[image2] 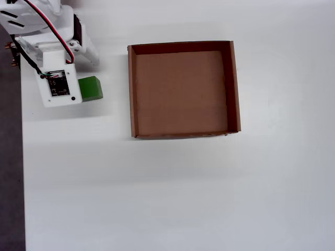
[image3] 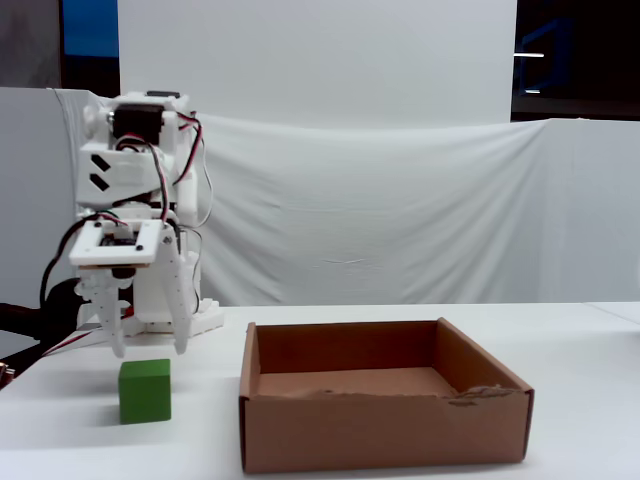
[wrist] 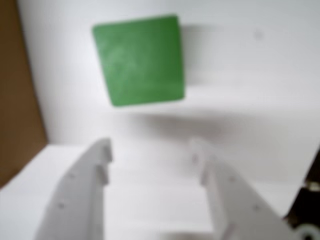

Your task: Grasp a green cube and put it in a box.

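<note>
Green matte cube sits on the white bench just in front of the white two-finger tool, whose fingers hang part open and empty close to it. Best to centre both fingers around opposite faces, descend squarely, then clench. Brown cardboard box waits empty beside.

Lighting is bright and even in all three views. The wrist view is soft and out of focus: the green cube has blurred edges and throws a faint shadow to its right. The overhead and fixed views are sharp, with the white table nearly washed out.
</note>
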`<state>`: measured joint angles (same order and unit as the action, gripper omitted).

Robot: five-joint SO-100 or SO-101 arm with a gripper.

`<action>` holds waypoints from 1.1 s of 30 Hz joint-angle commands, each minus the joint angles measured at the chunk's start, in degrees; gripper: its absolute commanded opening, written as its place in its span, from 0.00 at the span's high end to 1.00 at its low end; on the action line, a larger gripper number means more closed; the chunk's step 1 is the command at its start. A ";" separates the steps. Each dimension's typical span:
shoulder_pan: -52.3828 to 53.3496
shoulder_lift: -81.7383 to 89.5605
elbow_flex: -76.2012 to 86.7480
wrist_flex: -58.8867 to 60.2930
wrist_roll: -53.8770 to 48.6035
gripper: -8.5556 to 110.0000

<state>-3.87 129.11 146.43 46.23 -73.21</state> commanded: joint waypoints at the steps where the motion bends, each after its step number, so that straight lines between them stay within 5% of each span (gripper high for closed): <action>1: -0.35 -0.26 -3.16 -0.18 -1.14 0.75; 33: 3.08 -17.31 -18.19 6.42 -11.60 0.69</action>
<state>-1.85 111.53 131.57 52.29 -82.71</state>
